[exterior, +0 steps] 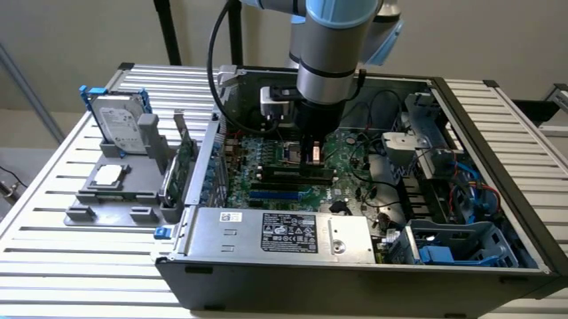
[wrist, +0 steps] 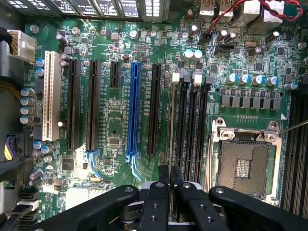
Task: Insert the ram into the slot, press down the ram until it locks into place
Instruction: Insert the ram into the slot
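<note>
The gripper (wrist: 170, 171) is pinching the ram (wrist: 172, 120) between nearly closed fingers, holding it edge-on along the outermost black memory slot (wrist: 174, 89) of the motherboard (wrist: 115, 130)

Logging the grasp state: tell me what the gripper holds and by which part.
The gripper holds the ram by its upper long edge, pinched across its two flat faces.
</note>
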Robot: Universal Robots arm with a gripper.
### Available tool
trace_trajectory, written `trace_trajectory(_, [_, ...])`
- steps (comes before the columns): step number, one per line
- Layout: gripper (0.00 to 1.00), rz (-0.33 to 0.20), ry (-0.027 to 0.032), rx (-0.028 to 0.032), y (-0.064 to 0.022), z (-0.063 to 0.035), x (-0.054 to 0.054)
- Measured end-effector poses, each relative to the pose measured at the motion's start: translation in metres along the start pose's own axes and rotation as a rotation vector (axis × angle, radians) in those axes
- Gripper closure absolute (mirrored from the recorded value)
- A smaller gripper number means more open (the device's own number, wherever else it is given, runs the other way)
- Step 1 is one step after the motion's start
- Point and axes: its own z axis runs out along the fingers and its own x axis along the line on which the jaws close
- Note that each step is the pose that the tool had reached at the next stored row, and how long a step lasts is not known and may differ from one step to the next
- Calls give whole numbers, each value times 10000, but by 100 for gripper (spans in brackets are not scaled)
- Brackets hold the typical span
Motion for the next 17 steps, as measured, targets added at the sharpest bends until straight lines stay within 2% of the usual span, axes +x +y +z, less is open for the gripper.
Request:
trace_trajectory(11, [87, 208, -6, 36, 0, 9, -4])
trace_trajectory(17, [87, 208, -4, 181, 9, 10, -4])
